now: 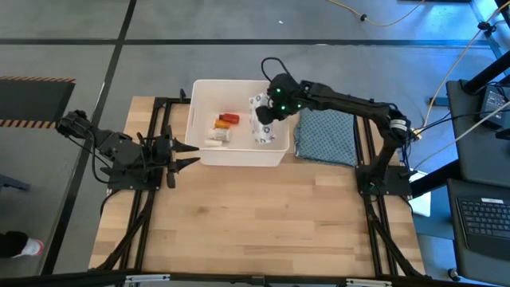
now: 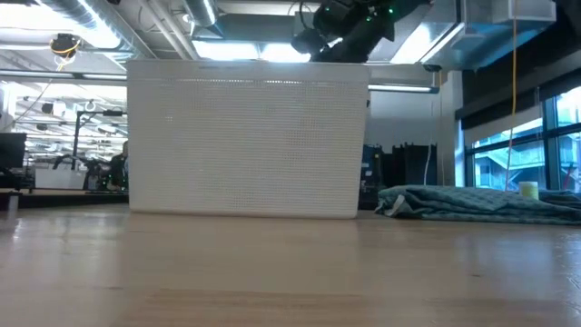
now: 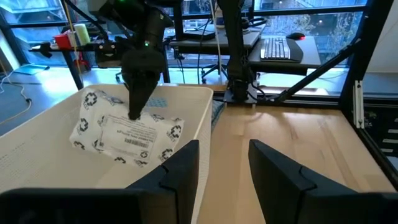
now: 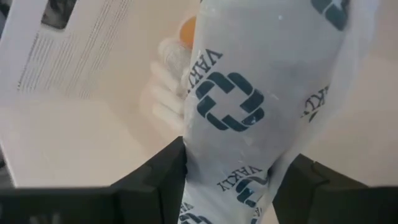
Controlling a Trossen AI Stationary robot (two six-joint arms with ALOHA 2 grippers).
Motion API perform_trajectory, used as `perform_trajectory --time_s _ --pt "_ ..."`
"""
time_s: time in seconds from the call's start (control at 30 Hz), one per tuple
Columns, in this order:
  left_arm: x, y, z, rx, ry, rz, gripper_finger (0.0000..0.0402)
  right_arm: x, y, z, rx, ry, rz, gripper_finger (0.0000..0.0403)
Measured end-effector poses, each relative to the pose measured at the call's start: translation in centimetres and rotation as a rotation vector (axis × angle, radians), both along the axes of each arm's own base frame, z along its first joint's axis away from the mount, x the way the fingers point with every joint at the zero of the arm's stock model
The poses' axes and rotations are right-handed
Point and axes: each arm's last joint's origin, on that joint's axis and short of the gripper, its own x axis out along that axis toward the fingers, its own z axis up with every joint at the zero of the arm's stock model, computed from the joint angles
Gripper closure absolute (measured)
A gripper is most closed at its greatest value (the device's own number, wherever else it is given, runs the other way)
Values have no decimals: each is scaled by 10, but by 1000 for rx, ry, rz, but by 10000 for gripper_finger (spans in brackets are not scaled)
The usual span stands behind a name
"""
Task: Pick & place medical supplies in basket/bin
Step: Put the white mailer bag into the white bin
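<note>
White plastic tub [image 1: 201, 151] already holds several supplies [image 1: 224, 127]; your right gripper [image 1: 264, 119] pinches a printed white pouch [image 3: 127, 134] over it. Left gripper [image 1: 190, 155] waits spread.

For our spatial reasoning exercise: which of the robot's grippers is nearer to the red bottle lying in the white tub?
Right. The right gripper hangs over the tub, just beside the red bottle; the left gripper waits outside the tub's left wall.
</note>
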Motion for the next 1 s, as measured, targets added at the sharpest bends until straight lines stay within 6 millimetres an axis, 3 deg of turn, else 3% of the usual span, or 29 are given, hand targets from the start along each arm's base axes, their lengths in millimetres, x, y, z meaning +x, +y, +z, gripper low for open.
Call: perform_trajectory --time_s 0.23,0.4,0.7,1.0 --pt "0 0 0 0 0 0 268 -4 1 65 -178 -56 103 224" --pt "0 0 -1 3 6 -1 268 -8 5 100 -342 -92 184 224" --pt "-1 0 -3 15 30 -1 268 -14 11 93 -593 107 495 224" --pt "-1 1 -3 19 33 7 268 -11 18 92 -779 155 728 224"
